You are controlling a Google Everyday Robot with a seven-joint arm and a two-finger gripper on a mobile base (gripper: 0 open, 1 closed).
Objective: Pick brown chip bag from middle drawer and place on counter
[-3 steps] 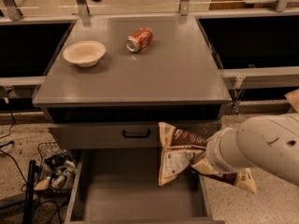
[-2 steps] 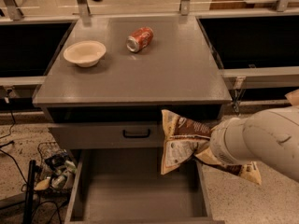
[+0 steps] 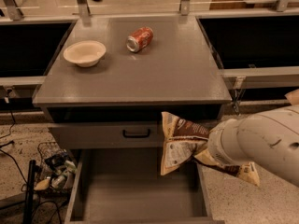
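The brown chip bag (image 3: 183, 139) hangs in the air above the right side of the open middle drawer (image 3: 135, 190), level with the drawer front above it. My gripper (image 3: 205, 149) is at the bag's right side, hidden behind my white arm (image 3: 261, 141), and is shut on the bag. The bag's lower tan edge sticks out under the arm. The drawer's grey floor is bare. The counter (image 3: 159, 73) lies just above and behind the bag.
A cream bowl (image 3: 84, 53) stands at the counter's left and an orange-red soda can (image 3: 139, 39) lies at its back middle. A closed drawer front with a black handle (image 3: 136, 134) is above the open drawer. A wire basket of clutter (image 3: 56, 169) sits on the floor at left.
My arm has lifted the chip bag a little higher above the drawer and slightly to the right. Bowl and can have not moved.
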